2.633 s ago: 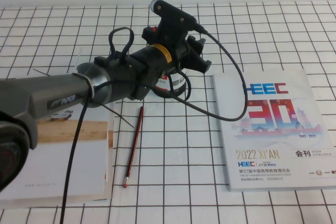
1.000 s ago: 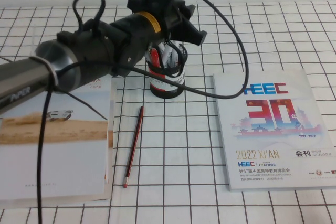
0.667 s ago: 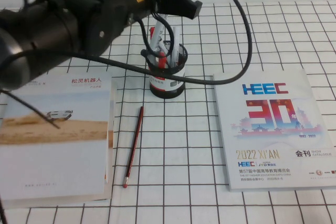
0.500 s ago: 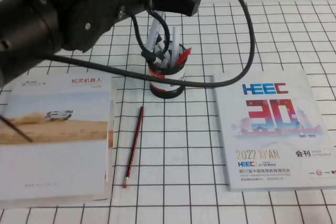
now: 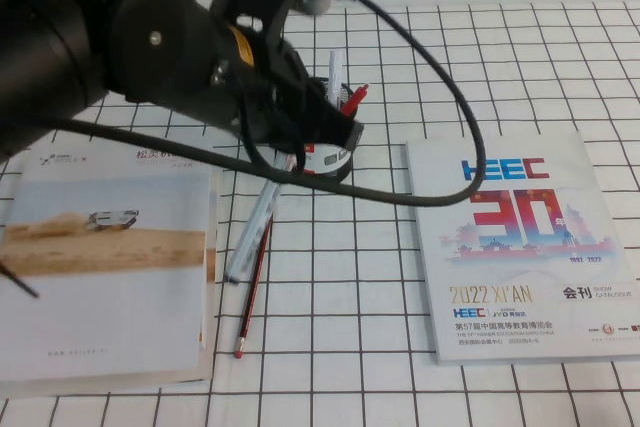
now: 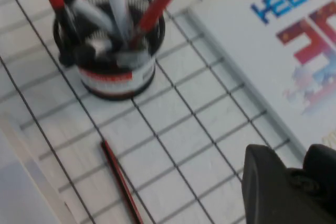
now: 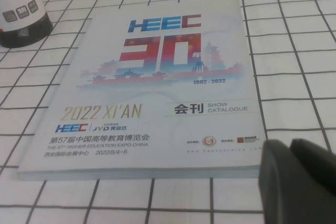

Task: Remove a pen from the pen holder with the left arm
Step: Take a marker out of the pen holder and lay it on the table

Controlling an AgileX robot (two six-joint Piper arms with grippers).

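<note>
The black mesh pen holder (image 6: 111, 59) stands on the checked cloth with red and grey pens in it; in the high view my left arm (image 5: 170, 47) covers most of the holder (image 5: 337, 157). A grey pen (image 5: 252, 232) slants down from under that arm, its lower end over the red pencil and the booklet's edge. My left gripper (image 6: 295, 169) is shut on this pen, and the grip itself is hidden. My right gripper (image 7: 290, 148) rests shut by the catalogue's near corner, holding nothing.
A red pencil (image 5: 252, 282) lies on the cloth in front of the holder. A robot booklet (image 5: 100, 267) lies at the left and the HEEC catalogue (image 5: 520, 247) at the right. The left arm's black cable (image 5: 440, 97) loops over the holder.
The left arm has risen from the holder and swung toward the near left. A grey pen has come out with it and now hangs slanted over the pencil.
</note>
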